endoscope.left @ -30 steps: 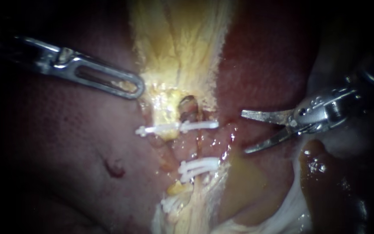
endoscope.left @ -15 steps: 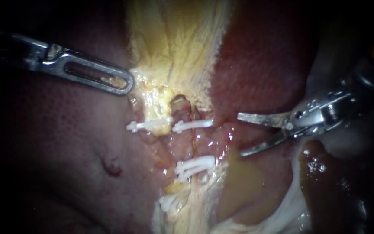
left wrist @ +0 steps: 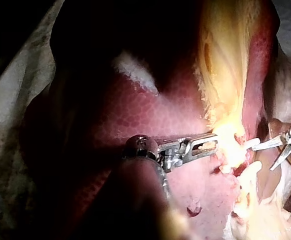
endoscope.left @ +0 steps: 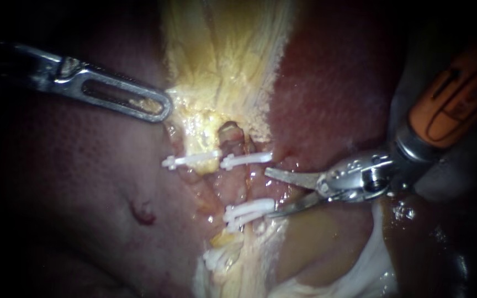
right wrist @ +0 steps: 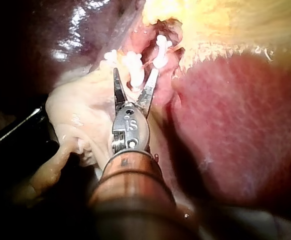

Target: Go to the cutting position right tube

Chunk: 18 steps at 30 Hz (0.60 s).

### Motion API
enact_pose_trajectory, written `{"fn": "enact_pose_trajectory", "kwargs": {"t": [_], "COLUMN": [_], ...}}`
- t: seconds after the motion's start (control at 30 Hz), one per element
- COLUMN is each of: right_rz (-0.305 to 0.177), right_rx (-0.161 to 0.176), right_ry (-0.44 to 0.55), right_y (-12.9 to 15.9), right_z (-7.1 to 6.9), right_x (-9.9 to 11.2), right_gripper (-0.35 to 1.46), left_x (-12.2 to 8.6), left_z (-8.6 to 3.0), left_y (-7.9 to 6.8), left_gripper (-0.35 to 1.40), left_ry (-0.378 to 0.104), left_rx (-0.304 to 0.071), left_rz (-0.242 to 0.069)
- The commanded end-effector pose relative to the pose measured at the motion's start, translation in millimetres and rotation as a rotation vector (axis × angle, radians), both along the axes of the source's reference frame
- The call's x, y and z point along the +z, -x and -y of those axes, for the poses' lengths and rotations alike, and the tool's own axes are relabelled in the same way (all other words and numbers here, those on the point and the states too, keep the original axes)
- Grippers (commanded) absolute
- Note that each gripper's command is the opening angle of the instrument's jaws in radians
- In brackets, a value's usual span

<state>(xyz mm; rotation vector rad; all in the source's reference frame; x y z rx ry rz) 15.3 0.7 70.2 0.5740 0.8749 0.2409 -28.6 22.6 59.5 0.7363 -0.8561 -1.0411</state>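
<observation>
steel blades of the right instrument (endoscope.left: pixel 266 192) are held apart in a moderate v, with nothing gripped between them. in the endoscope view its shaft is brought in from between 1 and 2 o'clock and the tips are pointed toward 9 o'clock at the right tube (endoscope.left: pixel 239 185), just short of it. the upper tip is set just below the upper clip (endoscope.left: pixel 247 160) on that tube. the lower tip is laid just beside the lower pair of clips (endoscope.left: pixel 249 210); whether these are touched cannot be told. the bare stretch of tube between those clips is faced by the blades' gap. in the right wrist view a white clip (right wrist: pixel 133 65) is seen in line with the gap of the right instrument (right wrist: pixel 135 71); contact cannot be told.

the left instrument (endoscope.left: pixel 161 107) is brought in from 9 o'clock, and its slotted jaws are clenched on the edge of the yellow tissue (endoscope.left: pixel 227 66). a scrap of that tissue is seen through the slot. the same grasp is shown in the left wrist view (left wrist: pixel 213 142), with the right instrument (left wrist: pixel 262 158) ahead of it and apart.

the liver (endoscope.left: pixel 332 83) edge is found close at 12 o'clock of the upper blade. a yellowish pool (endoscope.left: pixel 310 232) and a pale membrane (endoscope.left: pixel 371 259) are found at 5 o'clock of the lower blade. only a narrow wet strip is left between tips and tube.
</observation>
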Motion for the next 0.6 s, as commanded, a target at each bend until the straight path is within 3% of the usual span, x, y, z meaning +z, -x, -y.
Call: {"fn": "enact_pose_trajectory", "kwargs": {"t": [0.03,0.2,0.37,0.6], "right_rz": [0.0,0.0,-0.034,-0.076], "right_rx": [-0.004,-0.007,-0.002,-0.021], "right_ry": [-0.015,-0.073,-0.134,-0.195], "right_y": [-0.1,-0.8,-1.9,-4.1], "right_z": [-0.1,-0.5,-0.6,-0.7], "right_x": [0.3,1.7,3.0,4.1], "right_gripper": [1.45,1.43,1.43,1.41], "left_x": [0.1,0.1,0.1,0.1], "left_z": [0.0,0.1,0.1,0.1], "left_y": [0.0,0.1,0.1,0.1], "left_gripper": [-0.35,-0.35,-0.35,-0.35], "left_ry": [0.0,0.001,0.001,0.001], "left_rx": [0.0,-0.001,-0.001,-0.001], "left_rz": [0.0,-0.001,-0.001,-0.001]}}
